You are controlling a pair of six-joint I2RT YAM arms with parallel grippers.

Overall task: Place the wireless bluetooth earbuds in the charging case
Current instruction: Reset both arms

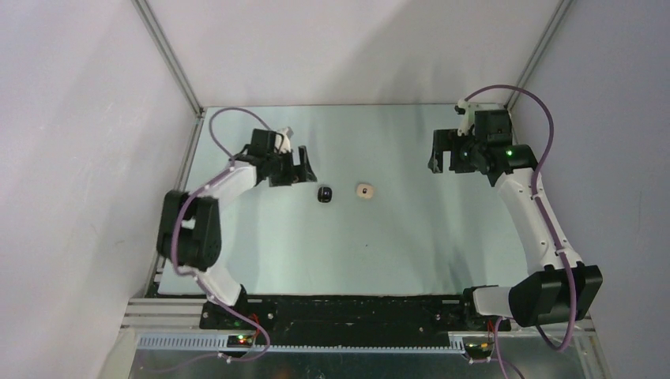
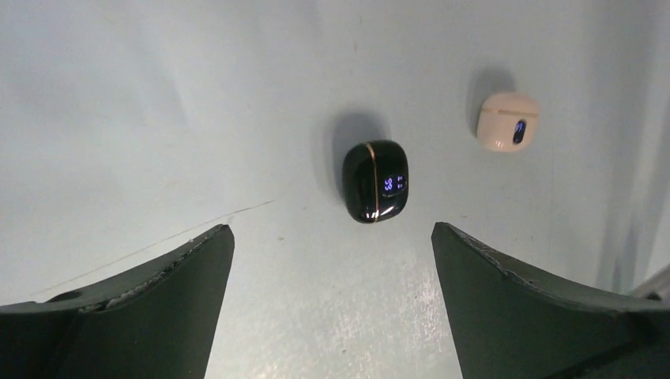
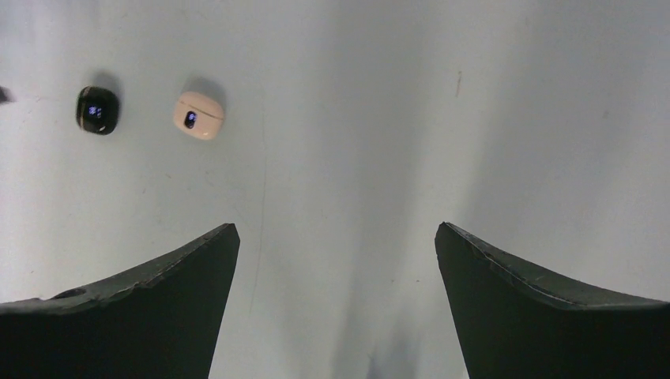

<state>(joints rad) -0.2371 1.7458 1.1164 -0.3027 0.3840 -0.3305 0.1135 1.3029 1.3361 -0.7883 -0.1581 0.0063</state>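
At mid-worktop, black charging case [image 2: 375, 181]: you see it lying flat and shut, just beside the tips of your left claw but not touching them.
Black case, long axis: it runs roughly away from your left claw, with a thin gold seam [image 2: 371, 180] along its length and a blue lit display [image 2: 393, 184] facing up on the side toward the cream case.
Cream charging case [image 2: 508, 121]: it lies shut, near the black one on its right and apart from it, with its small dark window facing up.
Left claw [image 1: 304, 175]: the jaws are spread wide with nothing between them, and your wrist view looks straight at the black case.
Right claw [image 1: 444, 166]: the jaws are spread wide and hold nothing. It sits well apart from both cases, close to the right wall [image 1: 608, 158].
Room: both cases sit well away from the walls. You have a broad stretch of worktop [image 1: 395, 253] between the cream case and your right claw, and more toward the arm bases.
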